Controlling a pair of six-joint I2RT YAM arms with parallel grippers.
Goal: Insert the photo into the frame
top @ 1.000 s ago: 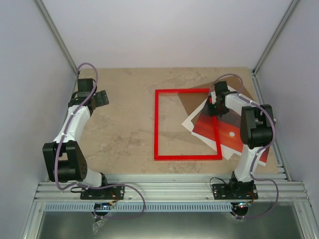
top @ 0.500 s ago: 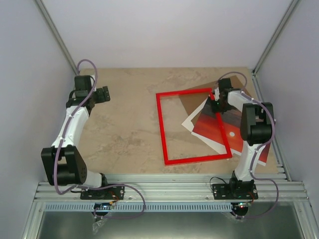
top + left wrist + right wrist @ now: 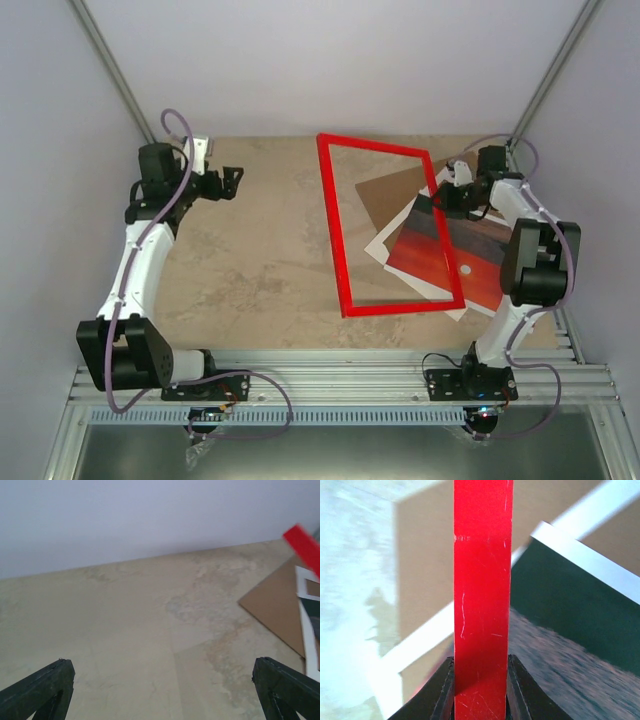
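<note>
The bright red frame point(image 3: 338, 232) stands tilted, its far edge lifted and its near edge low by the table's front. My right gripper point(image 3: 440, 198) is shut on its right bar, which fills the middle of the right wrist view point(image 3: 481, 595) between both fingers. The photo point(image 3: 440, 262), a red sunset print with a white border, lies on the table under the frame's right part, partly over the brown backing board point(image 3: 392, 195). Its dark hills show in the right wrist view point(image 3: 575, 610). My left gripper point(image 3: 233, 180) is open and empty over the table's far left.
White walls close in the table at the back and sides, with a metal post at each back corner. The left wrist view shows bare table, the backing board's corner point(image 3: 272, 602) and a bit of the frame point(image 3: 305, 542) at far right. An aluminium rail runs along the front.
My right gripper has lifted the frame's far edge higher and swung it toward the back right. My left gripper has moved a little toward the back and right.
</note>
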